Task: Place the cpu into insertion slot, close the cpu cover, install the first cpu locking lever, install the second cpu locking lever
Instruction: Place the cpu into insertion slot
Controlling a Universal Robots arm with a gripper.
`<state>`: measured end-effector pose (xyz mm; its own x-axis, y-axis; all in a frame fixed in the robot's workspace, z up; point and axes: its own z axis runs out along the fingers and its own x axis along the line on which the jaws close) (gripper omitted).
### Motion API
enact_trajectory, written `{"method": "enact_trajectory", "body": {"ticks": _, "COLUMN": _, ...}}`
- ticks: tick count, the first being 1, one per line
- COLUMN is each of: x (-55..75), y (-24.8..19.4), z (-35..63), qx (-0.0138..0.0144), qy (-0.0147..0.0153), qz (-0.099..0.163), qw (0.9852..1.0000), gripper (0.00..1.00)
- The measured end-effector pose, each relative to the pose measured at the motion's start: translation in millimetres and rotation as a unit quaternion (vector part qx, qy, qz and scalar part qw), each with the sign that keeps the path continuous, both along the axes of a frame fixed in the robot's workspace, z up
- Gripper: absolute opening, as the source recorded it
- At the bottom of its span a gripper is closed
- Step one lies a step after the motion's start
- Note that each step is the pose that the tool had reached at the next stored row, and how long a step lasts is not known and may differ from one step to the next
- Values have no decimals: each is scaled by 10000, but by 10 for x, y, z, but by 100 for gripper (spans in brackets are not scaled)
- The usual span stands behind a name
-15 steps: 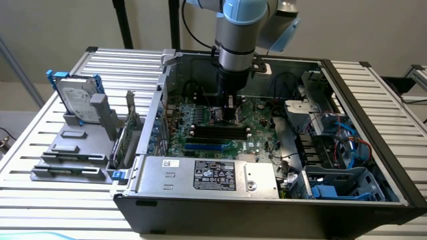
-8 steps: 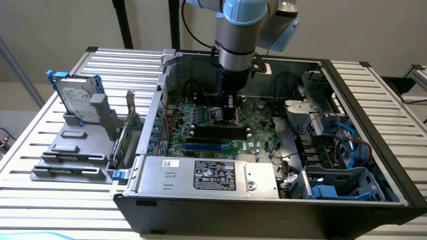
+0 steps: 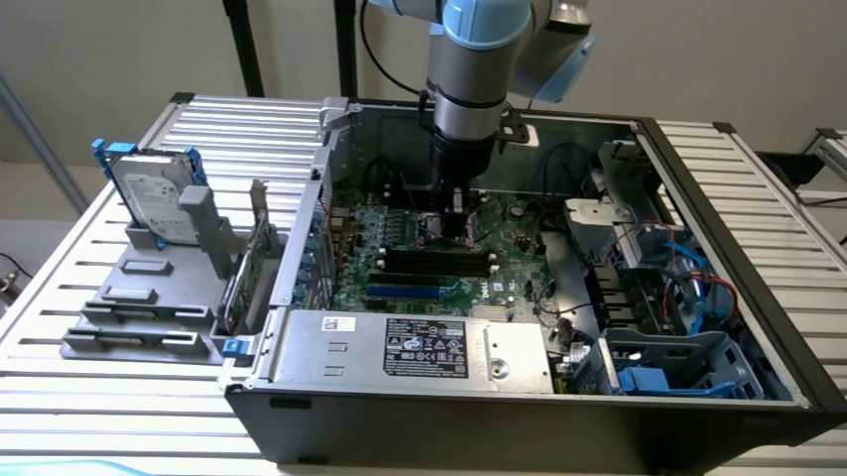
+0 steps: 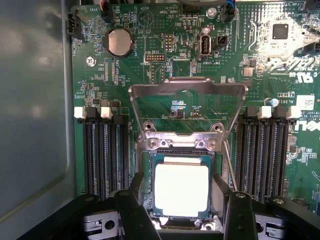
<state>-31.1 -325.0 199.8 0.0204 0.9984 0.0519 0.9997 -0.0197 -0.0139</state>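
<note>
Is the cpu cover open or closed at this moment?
Open. In the wrist view the cpu cover stands raised, the board showing through its cut-out, and the cpu lies uncovered.

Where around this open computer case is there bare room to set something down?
Bare slatted table on the camera side of the grey fixture, and again past the case at the exterior view's right. Inside the case is crowded: the pincer over the cpu, memory slots flanking, cables beside.

Arm vertical; hand pointing straight down.
</note>
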Motion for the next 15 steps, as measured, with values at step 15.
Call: {"method": "enact_trajectory", "body": {"ticks": 15, "x": 0, "y": -5, "z": 3, "qx": -31, "qy": 0, "qz": 1, "qw": 10000, "gripper": 62}}
